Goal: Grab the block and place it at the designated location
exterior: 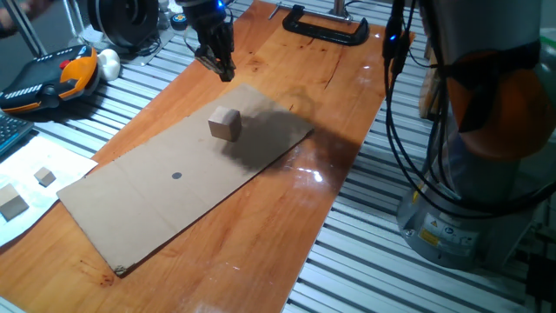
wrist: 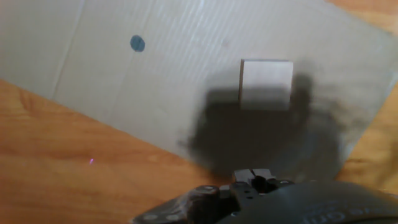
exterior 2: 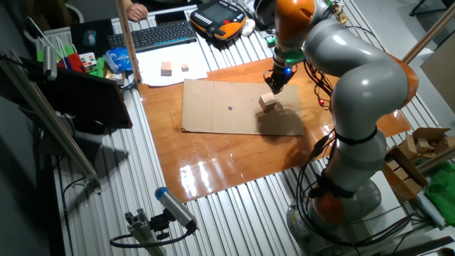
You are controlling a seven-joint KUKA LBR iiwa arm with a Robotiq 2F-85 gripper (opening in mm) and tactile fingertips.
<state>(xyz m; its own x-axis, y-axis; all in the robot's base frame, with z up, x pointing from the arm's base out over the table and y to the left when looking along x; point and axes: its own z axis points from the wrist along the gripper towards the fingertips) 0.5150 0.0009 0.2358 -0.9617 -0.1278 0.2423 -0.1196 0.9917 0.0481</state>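
Wooden block (exterior: 225, 123) flat on cardboard sheet (exterior: 148, 200), no long axis | pincer (exterior: 224, 69) closed, empty, above

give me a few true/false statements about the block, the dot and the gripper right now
1. The block sits on the cardboard sheet. True.
2. The gripper holds the block. False: it hangs above and apart from it, holding nothing.
3. The block covers the dark dot. False: the dot is bare, well away from it.
4. A black clamp lies on the wooden board. True.
5. The block is tipped on one edge. False: it rests flat.
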